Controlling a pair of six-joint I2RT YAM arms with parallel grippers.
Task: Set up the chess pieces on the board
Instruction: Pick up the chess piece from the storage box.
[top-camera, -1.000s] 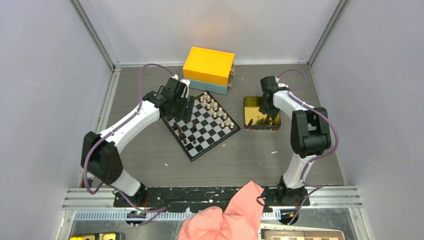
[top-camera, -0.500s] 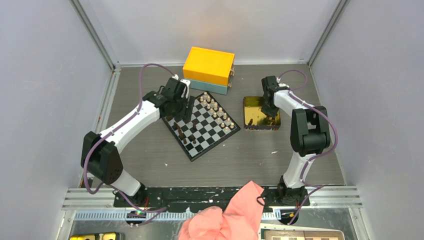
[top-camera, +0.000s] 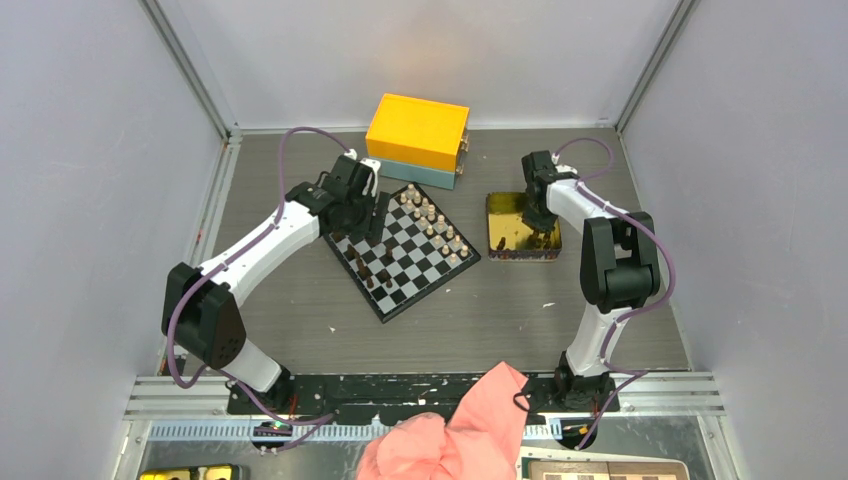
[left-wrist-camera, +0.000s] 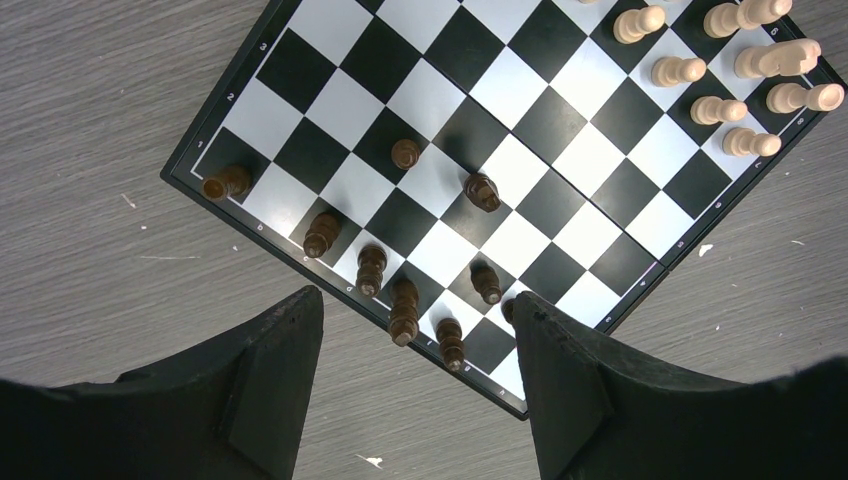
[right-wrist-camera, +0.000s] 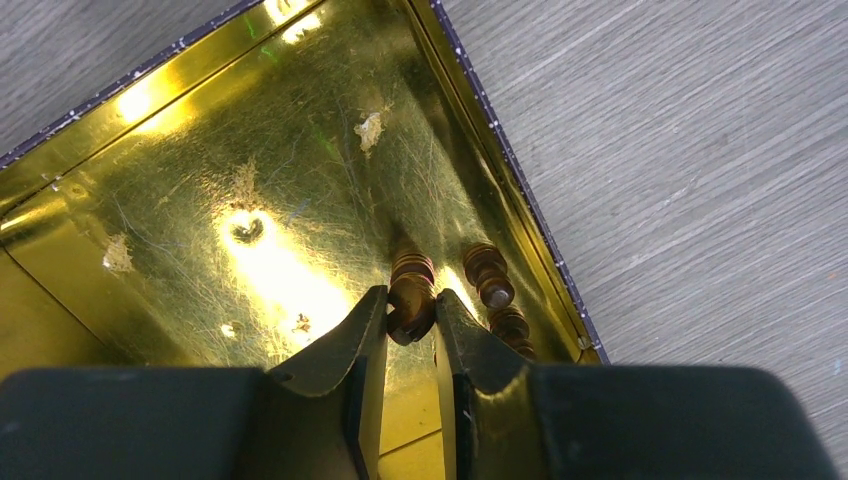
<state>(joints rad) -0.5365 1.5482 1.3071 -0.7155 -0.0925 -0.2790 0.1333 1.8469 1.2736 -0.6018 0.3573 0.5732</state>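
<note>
Moved: right pincer (right-wrist-camera: 411, 320) narrowed inside tin (right-wrist-camera: 150, 150), now pinching a dark piece (right-wrist-camera: 411, 295).
Idle: left pincer (left-wrist-camera: 418, 298) wide, empty, over board (left-wrist-camera: 540, 100).
Handling: likely light, slick wood; keep your hold mid-body.

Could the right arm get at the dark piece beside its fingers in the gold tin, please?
Probably not yet: the right gripper is closed on one dark piece; the neighbouring piece lies uncovered alongside.

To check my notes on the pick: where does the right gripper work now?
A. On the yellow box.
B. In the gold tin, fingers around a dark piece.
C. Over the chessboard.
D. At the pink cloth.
B: the right wrist view shows the right gripper closed on a dark chess piece inside the gold tin.
</note>
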